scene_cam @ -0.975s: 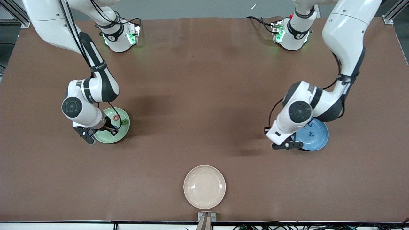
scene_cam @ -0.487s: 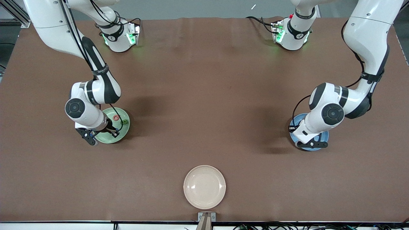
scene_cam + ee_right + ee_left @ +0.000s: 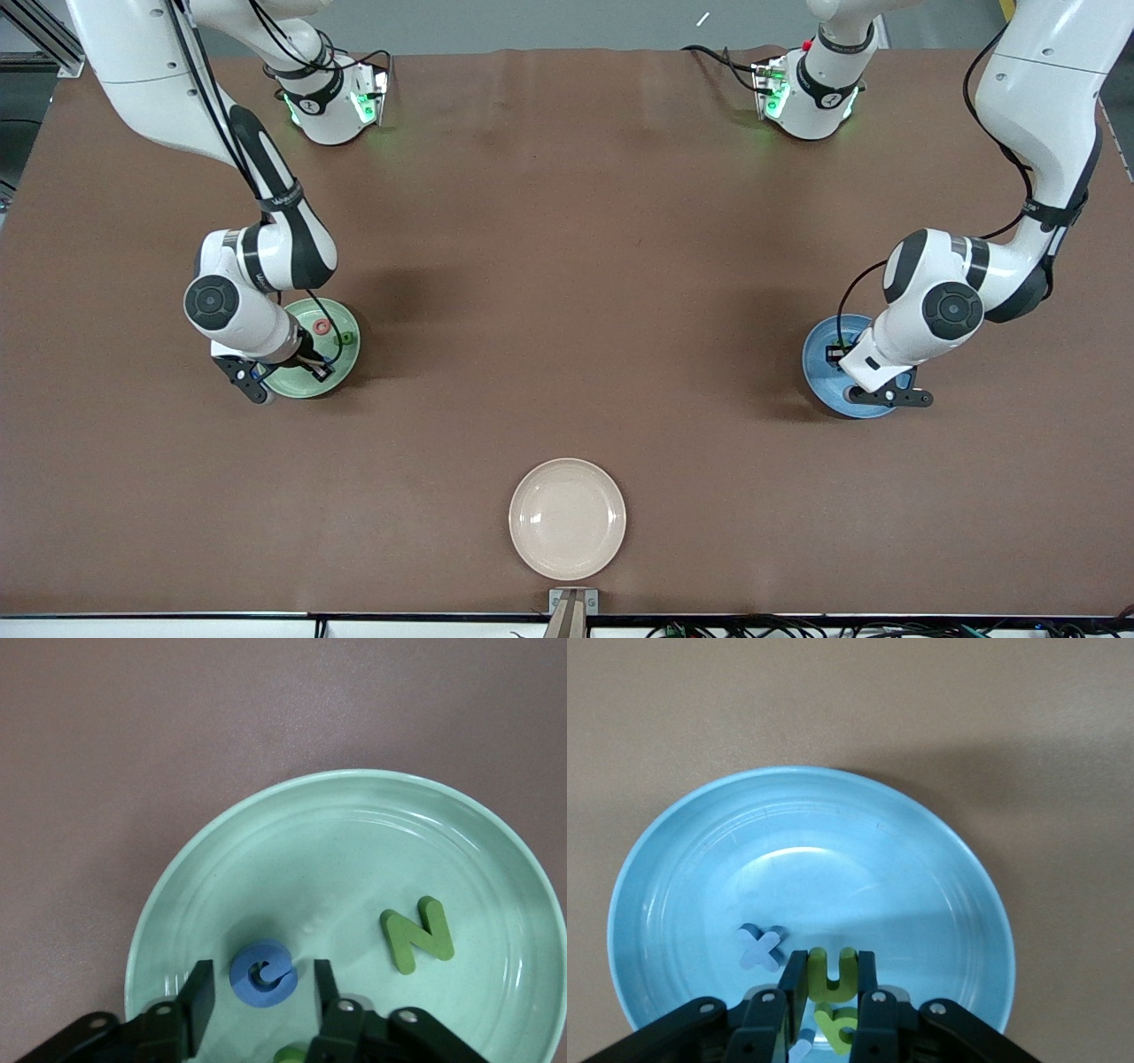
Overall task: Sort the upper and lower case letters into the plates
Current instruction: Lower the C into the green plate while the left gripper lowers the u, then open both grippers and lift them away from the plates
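The blue plate (image 3: 824, 359) lies toward the left arm's end of the table. My left gripper (image 3: 881, 394) is over it, shut on the green u (image 3: 831, 973). In the left wrist view the blue plate (image 3: 921, 868) holds the blue x (image 3: 759, 947), the green q (image 3: 837, 1028) and part of the blue m (image 3: 802, 1050). My right gripper (image 3: 257, 383) is open, low over the pale green plate (image 3: 341, 359). The blue G (image 3: 263, 973) lies on the plate (image 3: 354, 842) between its fingers, untouched. The green N (image 3: 417, 935) lies beside it. The pink-red Q (image 3: 322, 327) shows in the front view.
A cream-beige plate (image 3: 567, 518) with nothing in it sits near the table's front edge, midway between the arms. Bare brown table (image 3: 567, 266) lies between the two plates. The arm bases stand along the table's back edge.
My left gripper has moved from the table beside the blue plate to over the plate, toward the left arm's end. My right arm has barely shifted.
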